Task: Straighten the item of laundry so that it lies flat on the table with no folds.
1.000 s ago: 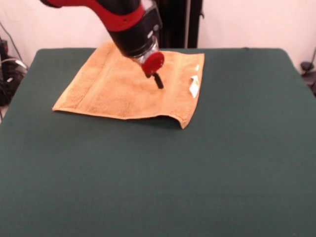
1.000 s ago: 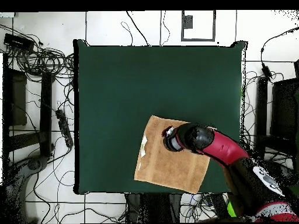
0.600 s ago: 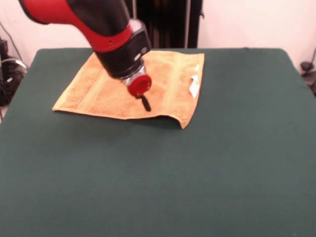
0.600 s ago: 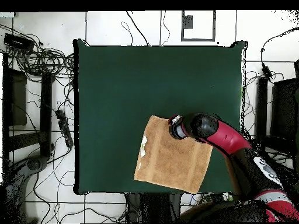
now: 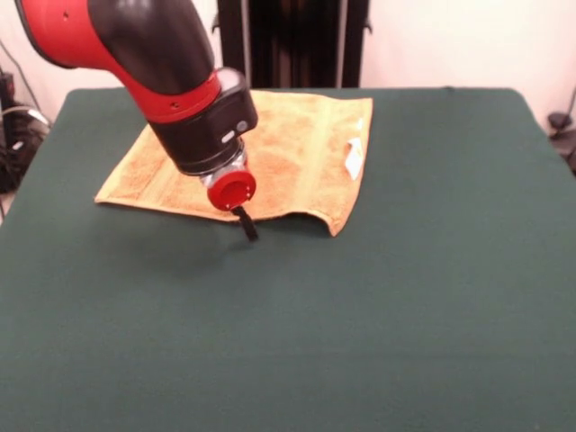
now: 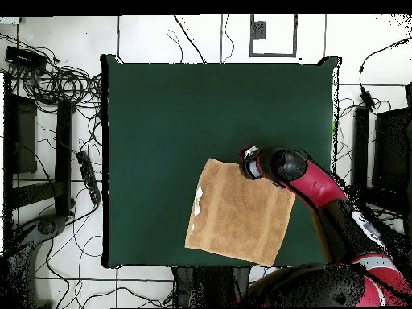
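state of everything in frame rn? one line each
towel: spread open on the table, near edge slightly lifted beside one corner, no folds visible
tag: lying on top of the towel near one edge
gripper: low at the towel's near edge, open or shut unclear
table: holds only the towel

Front and overhead, shared table (image 5: 405, 297)
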Motion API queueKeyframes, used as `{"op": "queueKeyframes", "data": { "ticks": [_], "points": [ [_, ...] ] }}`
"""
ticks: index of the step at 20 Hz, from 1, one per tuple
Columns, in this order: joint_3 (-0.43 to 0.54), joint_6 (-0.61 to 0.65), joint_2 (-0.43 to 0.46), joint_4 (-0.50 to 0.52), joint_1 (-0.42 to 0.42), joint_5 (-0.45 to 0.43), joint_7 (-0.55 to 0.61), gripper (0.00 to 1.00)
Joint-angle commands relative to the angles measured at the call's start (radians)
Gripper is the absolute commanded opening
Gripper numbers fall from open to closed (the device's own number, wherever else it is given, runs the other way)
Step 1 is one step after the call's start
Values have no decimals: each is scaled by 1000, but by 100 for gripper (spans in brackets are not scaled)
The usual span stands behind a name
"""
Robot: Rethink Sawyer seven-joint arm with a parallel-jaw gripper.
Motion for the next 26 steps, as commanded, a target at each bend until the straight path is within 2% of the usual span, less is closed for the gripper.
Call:
{"op": "queueKeyframes", "data": {
  "ticks": [1, 14, 26],
  "points": [
    [93, -135, 55, -28, 38, 87, 147, 100],
    [193, -165, -6, 110, 19, 214, 191, 100],
    [251, -170, -27, 177, -1, 322, 188, 100]
  ]
}}
